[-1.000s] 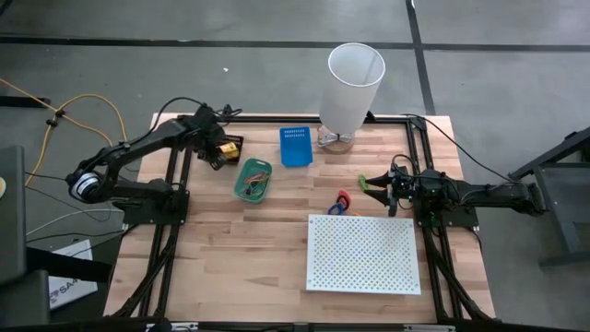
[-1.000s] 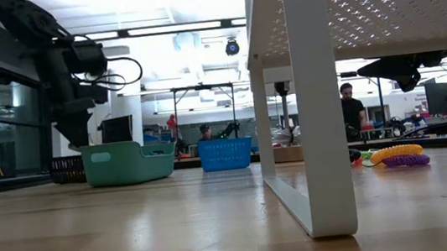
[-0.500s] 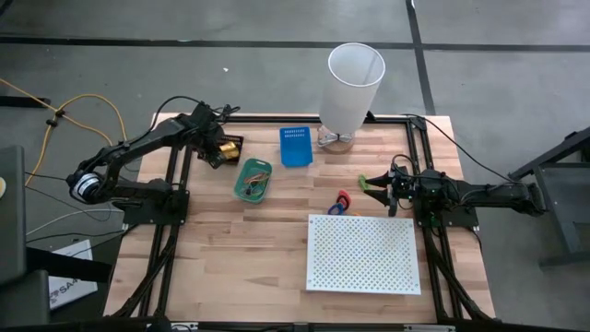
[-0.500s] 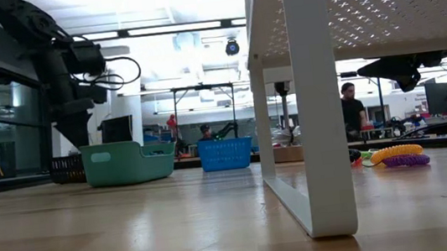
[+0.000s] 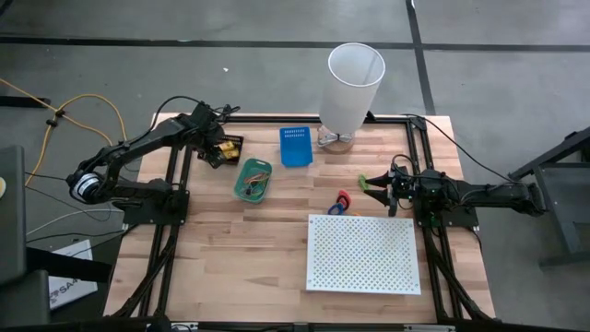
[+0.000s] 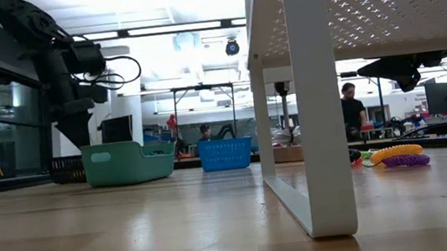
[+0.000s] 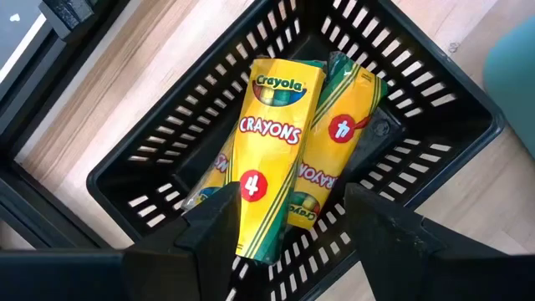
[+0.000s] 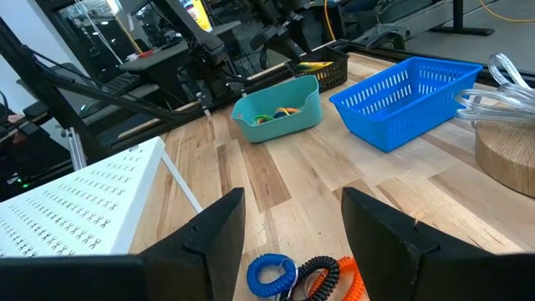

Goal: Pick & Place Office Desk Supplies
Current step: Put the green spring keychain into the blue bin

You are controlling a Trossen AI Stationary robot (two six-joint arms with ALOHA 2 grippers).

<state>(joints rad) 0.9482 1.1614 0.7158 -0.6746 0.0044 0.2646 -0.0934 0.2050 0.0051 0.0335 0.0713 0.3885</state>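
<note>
From above we see the left gripper (image 5: 219,149) poised over a small black slotted plastic basket (image 5: 230,148) at the table's far left, beside a green plastic tub (image 5: 253,180) holding thin coloured rubber-band loops (image 5: 257,179). The left wrist view lets us look inside the basket: yellow cardboard crayon packs (image 7: 276,150) lie stacked there, the top one angled across the others, and the dark fingers (image 7: 216,230) stand spread wide on either side of them, gripping nothing.

The right gripper (image 5: 375,183) waits raised near the table's right side, its fingers likewise parted and empty. Its wrist view shows us what the overhead view only hints at: blue, black and orange coiled loops (image 8: 303,276) lying on the wood just ahead of it, with a blue plastic mesh basket (image 8: 407,99) and the tub farther off.

The low view adds a yellow coil and a purple coil (image 6: 404,156) lying past the leg of the white perforated metal board (image 6: 313,98), and people standing in the room behind.
</note>
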